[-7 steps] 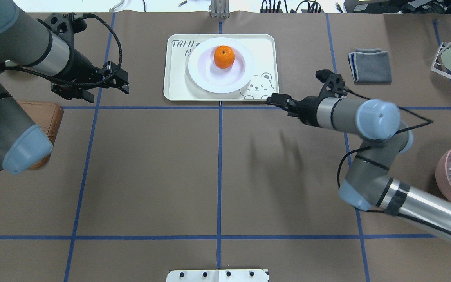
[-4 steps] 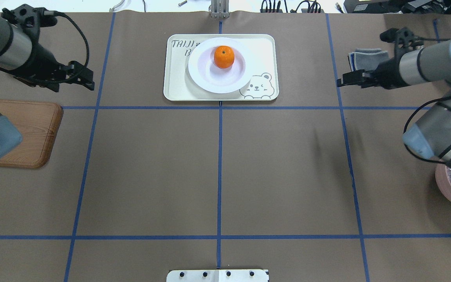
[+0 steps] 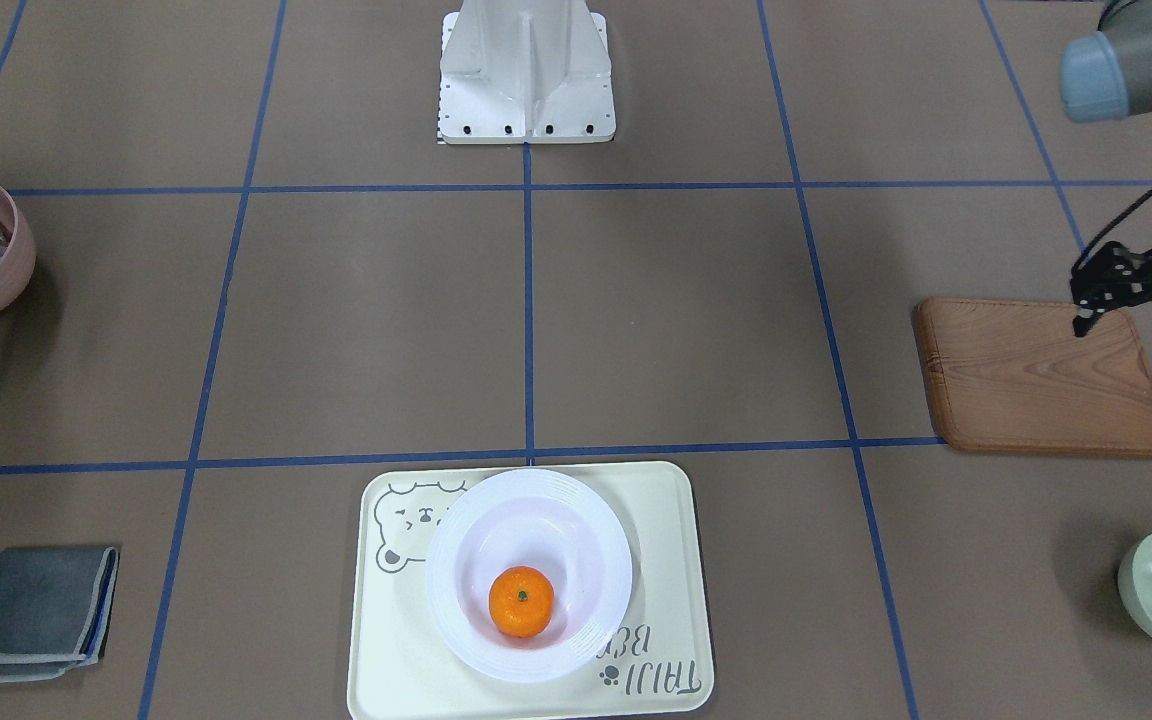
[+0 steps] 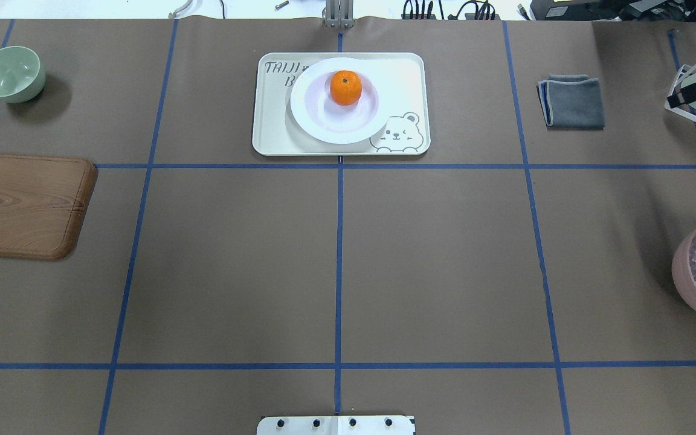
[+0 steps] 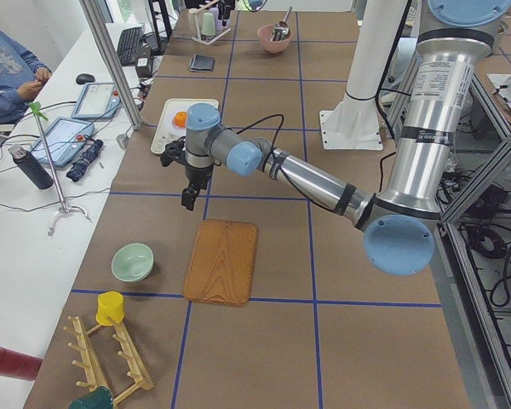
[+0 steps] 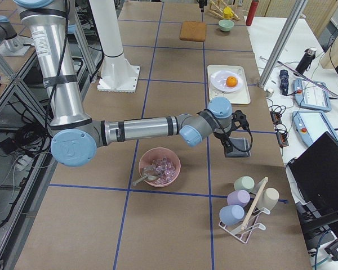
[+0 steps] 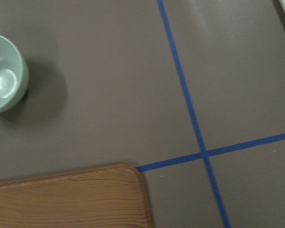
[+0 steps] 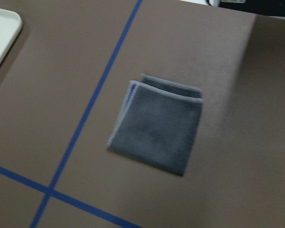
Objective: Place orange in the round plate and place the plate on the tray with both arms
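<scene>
bright-orange round mandarin (image 4: 345, 87) is seated in the glossy white round plate (image 4: 322, 125) on the cream plastic tray (image 4: 270, 136); left gripper (image 3: 1136, 335) is spread apart and empty, right gripper (image 4: 689, 95) is also open and empty.

**Surfaces and materials**

We see a glossy white plate (image 4: 324, 124), a smooth plastic tray (image 4: 269, 130), a matt, dimpled orange (image 4: 345, 87), a grained wooden board (image 4: 22, 205), a soft grey cloth (image 4: 573, 103), a glossy green bowl (image 4: 9, 72) and a matt brown paper table cover (image 4: 233, 272).
</scene>
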You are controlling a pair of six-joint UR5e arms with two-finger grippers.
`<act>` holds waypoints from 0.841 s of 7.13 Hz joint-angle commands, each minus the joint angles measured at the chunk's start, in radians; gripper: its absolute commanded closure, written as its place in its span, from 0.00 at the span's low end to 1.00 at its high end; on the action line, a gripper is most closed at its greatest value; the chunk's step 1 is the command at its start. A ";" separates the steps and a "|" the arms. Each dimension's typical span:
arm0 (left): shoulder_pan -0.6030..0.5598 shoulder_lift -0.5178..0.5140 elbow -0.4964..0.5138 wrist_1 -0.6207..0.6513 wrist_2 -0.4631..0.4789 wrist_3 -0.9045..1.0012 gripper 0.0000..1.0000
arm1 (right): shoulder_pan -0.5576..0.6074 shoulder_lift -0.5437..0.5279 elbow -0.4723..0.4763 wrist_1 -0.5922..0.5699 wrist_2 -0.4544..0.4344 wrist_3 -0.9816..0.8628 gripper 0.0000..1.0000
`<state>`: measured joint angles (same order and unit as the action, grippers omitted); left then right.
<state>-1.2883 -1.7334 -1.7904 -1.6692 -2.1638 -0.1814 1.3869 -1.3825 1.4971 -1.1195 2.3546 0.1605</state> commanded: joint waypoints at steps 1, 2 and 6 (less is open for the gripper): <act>-0.173 0.009 0.138 0.012 -0.106 0.195 0.02 | 0.087 -0.004 0.008 -0.204 0.008 -0.192 0.00; -0.239 -0.003 0.207 0.031 -0.211 0.268 0.02 | 0.107 -0.003 0.008 -0.251 0.040 -0.219 0.00; -0.247 -0.006 0.192 0.192 -0.217 0.276 0.02 | 0.152 0.013 0.009 -0.535 0.028 -0.464 0.00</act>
<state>-1.5347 -1.7389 -1.5927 -1.5196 -2.3816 0.0947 1.5227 -1.3768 1.5053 -1.5692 2.3859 -0.2381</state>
